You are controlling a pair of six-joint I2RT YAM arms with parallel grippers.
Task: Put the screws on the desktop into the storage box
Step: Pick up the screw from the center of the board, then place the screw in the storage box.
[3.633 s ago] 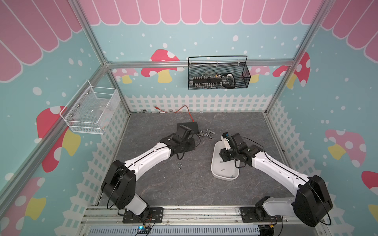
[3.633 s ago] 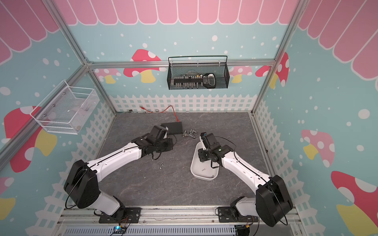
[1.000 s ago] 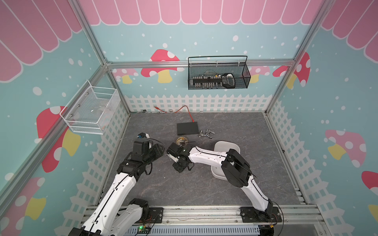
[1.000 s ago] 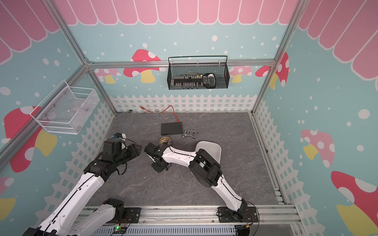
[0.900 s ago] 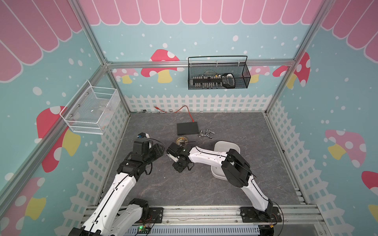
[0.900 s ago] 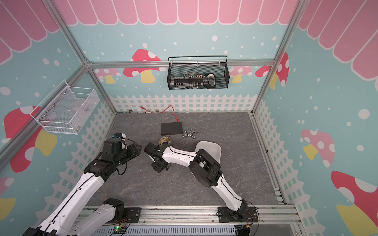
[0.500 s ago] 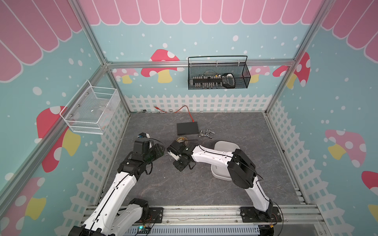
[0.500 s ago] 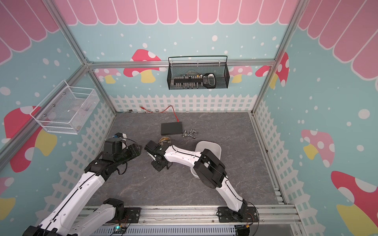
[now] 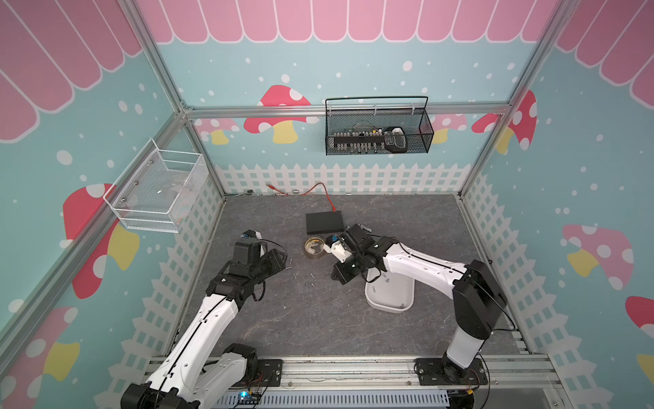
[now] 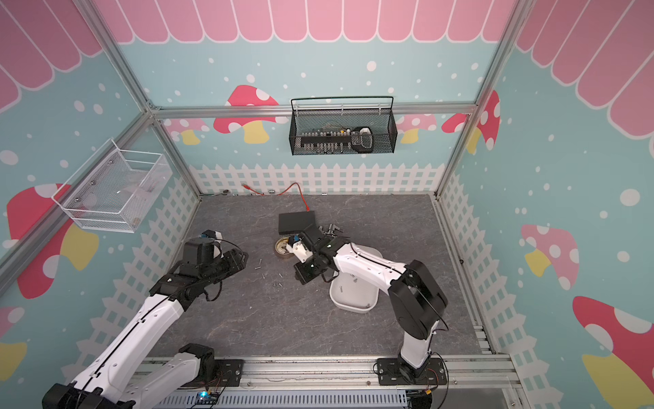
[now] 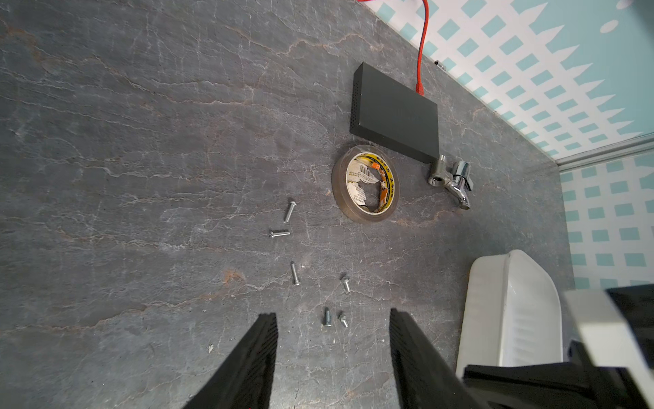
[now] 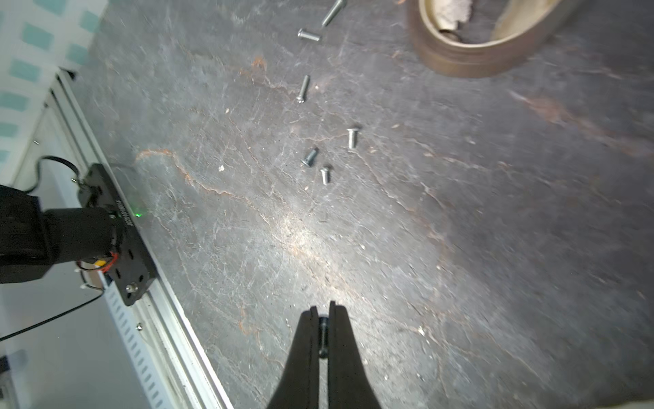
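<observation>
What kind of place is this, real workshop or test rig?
Most likely a staged robot test cell: aluminium frame with mushroom-print wall panels, two robot arms bolted to a front rail, screws scattered on the desktop near a white tub.

You're in a robot test booth: aluminium frame [image 9: 247,113] around the grey surface [image 9: 318,325], mushroom-printed walls [image 9: 354,63] behind it, two robot arms [image 9: 421,262] on a rail [image 9: 354,370] at its front.
</observation>
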